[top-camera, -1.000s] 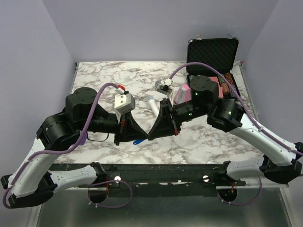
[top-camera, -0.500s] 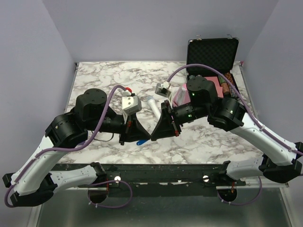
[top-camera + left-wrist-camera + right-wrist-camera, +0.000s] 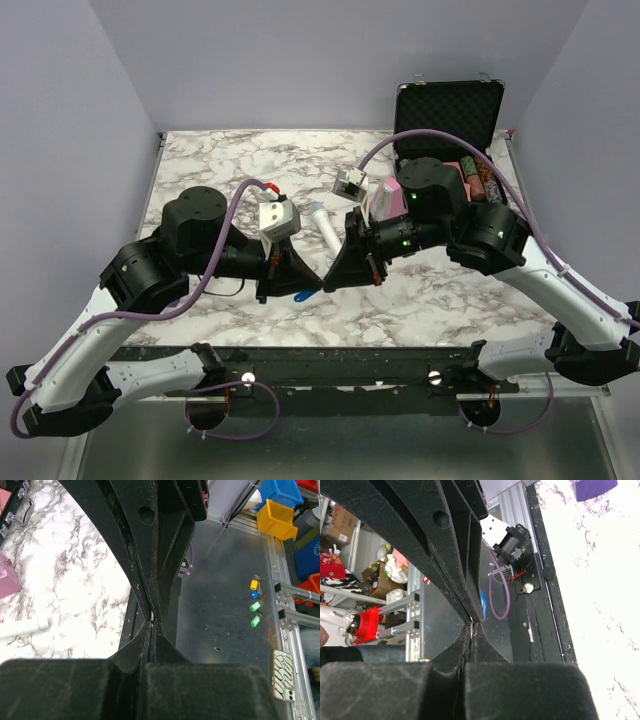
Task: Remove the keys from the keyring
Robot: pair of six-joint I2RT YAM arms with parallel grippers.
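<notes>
Marble table [image 3: 200, 160]: left gripper [image 3: 312, 286] and right gripper [image 3: 328, 286] meet tip to tip by its near edge, each with fingers pressed together; key [image 3: 303, 296] runs left-right just under the left tips; keyring unseen.

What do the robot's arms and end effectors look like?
The left arm and right arm are white shells joined by black cylindrical joints. A purple cable loops along each. The left end effector and right end effector are black tapering wedges of two long fingers, each with a pale grey camera box on the wrist. Small green lights show on the right arm.
</notes>
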